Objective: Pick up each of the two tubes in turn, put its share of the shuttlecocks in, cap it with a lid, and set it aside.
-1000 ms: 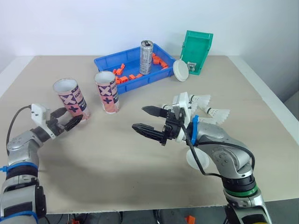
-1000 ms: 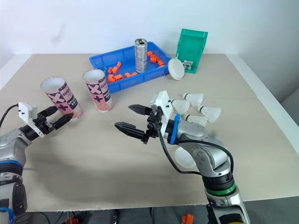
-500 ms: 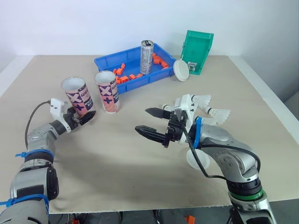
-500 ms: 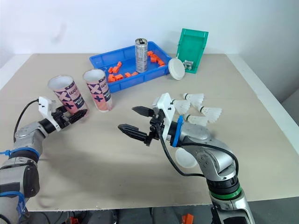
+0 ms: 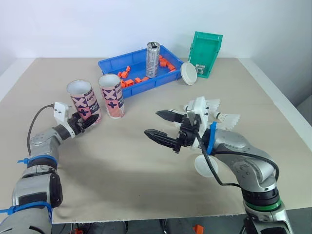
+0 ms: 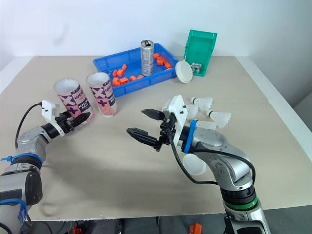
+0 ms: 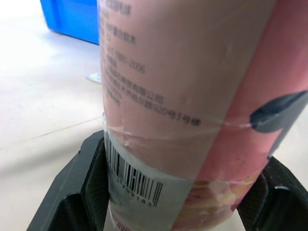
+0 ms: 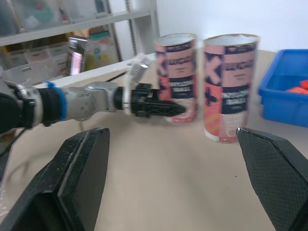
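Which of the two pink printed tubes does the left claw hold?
The pink printed tube on the robot's far left: the left claw's black fingers flank its base. The other pink tube stands free, nearer the blue tray.

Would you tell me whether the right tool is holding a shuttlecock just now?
No, the right tool is open and empty, while the shuttlecocks lie on the table beside its arm.
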`<state>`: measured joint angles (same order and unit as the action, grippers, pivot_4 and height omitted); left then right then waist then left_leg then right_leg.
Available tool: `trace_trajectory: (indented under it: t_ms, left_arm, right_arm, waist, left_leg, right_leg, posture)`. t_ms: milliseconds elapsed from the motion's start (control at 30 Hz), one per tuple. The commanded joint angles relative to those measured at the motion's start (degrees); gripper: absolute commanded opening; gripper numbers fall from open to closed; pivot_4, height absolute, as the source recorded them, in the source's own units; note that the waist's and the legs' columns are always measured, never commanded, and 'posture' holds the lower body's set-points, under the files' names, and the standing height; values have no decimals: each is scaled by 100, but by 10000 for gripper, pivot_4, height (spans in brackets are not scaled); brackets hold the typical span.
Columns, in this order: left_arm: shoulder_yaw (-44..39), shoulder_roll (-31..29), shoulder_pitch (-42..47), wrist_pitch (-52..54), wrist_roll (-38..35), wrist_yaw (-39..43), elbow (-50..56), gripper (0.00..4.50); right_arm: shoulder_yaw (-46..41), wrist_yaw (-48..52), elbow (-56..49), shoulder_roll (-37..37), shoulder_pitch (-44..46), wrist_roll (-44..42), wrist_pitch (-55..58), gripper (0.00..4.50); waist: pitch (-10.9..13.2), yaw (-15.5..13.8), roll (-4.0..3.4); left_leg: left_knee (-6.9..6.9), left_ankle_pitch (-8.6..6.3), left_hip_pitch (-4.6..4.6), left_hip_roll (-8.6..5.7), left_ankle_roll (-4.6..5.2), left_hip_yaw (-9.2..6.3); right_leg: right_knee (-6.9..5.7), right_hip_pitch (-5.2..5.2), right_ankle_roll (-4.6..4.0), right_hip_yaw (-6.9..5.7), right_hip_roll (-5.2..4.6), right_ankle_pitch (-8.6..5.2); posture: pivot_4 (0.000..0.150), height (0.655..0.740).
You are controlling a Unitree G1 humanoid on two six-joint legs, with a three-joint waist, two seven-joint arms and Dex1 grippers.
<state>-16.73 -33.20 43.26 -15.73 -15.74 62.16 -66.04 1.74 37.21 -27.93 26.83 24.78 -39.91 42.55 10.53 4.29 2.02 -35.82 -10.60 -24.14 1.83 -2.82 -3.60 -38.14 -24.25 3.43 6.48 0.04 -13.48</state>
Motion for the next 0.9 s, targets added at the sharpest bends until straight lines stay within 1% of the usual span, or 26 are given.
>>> trace_trajectory:
  t_ms: [33,133,200,267,367,433,467,533,600,700,900]
  left_arm:
    - [44,-260,-201,-31,-62,437,698,27568]
    - [347,-521,-598,436,-63,1124,1607,27568]
    - [604,-815,-969,916,-140,1683,2455,27568]
    - [913,-1284,-1413,1482,-151,2200,3474,27568]
    - [1172,-1898,-1926,2281,-255,2635,4679,27568]
    - [1260,-2170,-2059,2786,-429,2820,5260,27568]
    - [1281,-2250,-2076,3019,-509,2872,5450,27568]
    - [1480,-2487,-2055,3347,-672,2993,5752,27568]
    - [1663,-2621,-2031,3351,-676,3034,5816,27568]
    - [1934,-2734,-1955,3293,-645,3034,5786,27568]
    - [2510,-3000,-1845,2639,-313,3034,5516,27568]
  right_arm:
    - [-389,-8,-289,215,-160,-253,89,45000]
    - [-770,-27,-469,487,-437,-585,367,45000]
    - [-1057,-28,-718,673,-718,-879,574,45000]
    - [-1347,-38,-1003,926,-1154,-1130,789,45000]
    - [-1682,-113,-1308,1250,-1803,-1300,977,45000]
    - [-1844,-225,-1527,1310,-2233,-1384,982,45000]
    - [-1871,-282,-1634,1323,-2410,-1383,974,45000]
    - [-1817,-555,-1861,1263,-2901,-1149,937,45000]
    - [-1669,-860,-1957,1173,-3156,-832,826,45000]
    - [-1380,-1303,-1918,967,-3211,-466,744,45000]
    - [-830,-1776,-1620,674,-3040,291,494,45000]
  waist:
    - [0,0,0]
    - [0,0,0]
    - [0,1,0]
    - [0,2,-1]
    - [1,3,-2]
    - [2,-4,-7]
    - [1,-8,-5]
    - [2,-8,-5]
    - [1,-6,-4]
    - [2,10,-7]
    - [0,6,-4]
  left_leg:
    - [0,0,0,0,0,-1]
    - [1,0,-1,0,0,-2]
    - [1,0,-1,0,0,-2]
    - [2,0,-3,0,0,-2]
    - [13,0,1,3,0,-3]
    - [14,0,7,4,0,-1]
    - [11,7,6,7,10,6]
    - [7,9,7,21,14,18]
    - [5,12,4,28,17,28]
    - [2,13,10,29,17,45]
    - [4,14,7,34,19,48]
  right_leg:
    - [0,0,0,0,0,0]
    - [0,0,-1,0,0,-1]
    - [0,0,-1,0,0,-1]
    - [0,0,-3,0,-1,-3]
    - [-1,-1,-12,-3,-5,-13]
    - [-2,1,-17,-6,-7,-17]
    - [-3,2,-41,-11,-10,-26]
    - [-3,6,-43,-16,-10,-27]
    - [-3,4,-45,-18,-9,-25]
    - [-2,1,-47,-14,-15,-20]
    - [-2,-5,-53,-14,-12,-18]
  posture:
    - [1500,7400]
    - [1500,7400]
    - [1500,7400]
    - [1500,7400]
    - [1500,7400]
    - [1500,7400]
    - [1500,7400]
    - [1500,7400]
    - [1500,7400]
    - [1500,7400]
    - [1500,7400]
